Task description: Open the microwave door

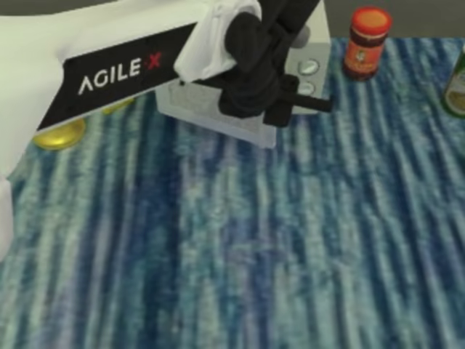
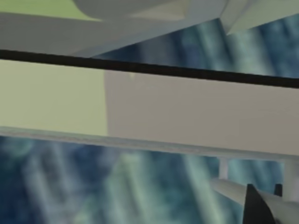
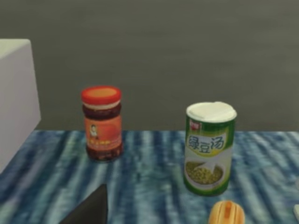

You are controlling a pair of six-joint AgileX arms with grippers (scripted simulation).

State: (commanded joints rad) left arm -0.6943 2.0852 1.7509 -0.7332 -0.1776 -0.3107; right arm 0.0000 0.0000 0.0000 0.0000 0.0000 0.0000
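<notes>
Far left of top view: yellow disc (image 1: pixel 59 134) on the blue striped cloth (image 1: pixel 232 254), partly under the left arm (image 1: pixel 109 69). White arm w/ AgileX label runs from left edge diagonally up to top centre. Left gripper (image 1: pixel 290 98) black, sits over the microwave (image 1: pixel 314 43) front, at top centre of table. Can't tell if its fingers are apart or closed, wrist body hides them from above. Microwave door (image 1: pixel 218 120) off-white, pokes out below the arm toward the near side, looks swung out from the body, bottom edge over the cloth. Two silver knobs (image 1: pixel 308 67) just right of gripper. Left wrist view: close on pale door panel (image 2: pixel 196 114) w/ dark strip along one edge, cloth behind; one dark fingertip (image 2: pixel 254 207) in corner, other not seen.

Right of microwave: red-lid sauce jar (image 1: pixel 367 41), upright, near but apart. Far right edge: green can (image 1: pixel 456 80), cropped. Right wrist view shows jar (image 3: pixel 101 122), green can (image 3: pixel 209 147) w/ white lid, both upright, well apart; orange-ish bread item (image 3: pixel 226 213) just beside can. Right gripper only a dark tip (image 3: pixel 91 207), state can't tell.
</notes>
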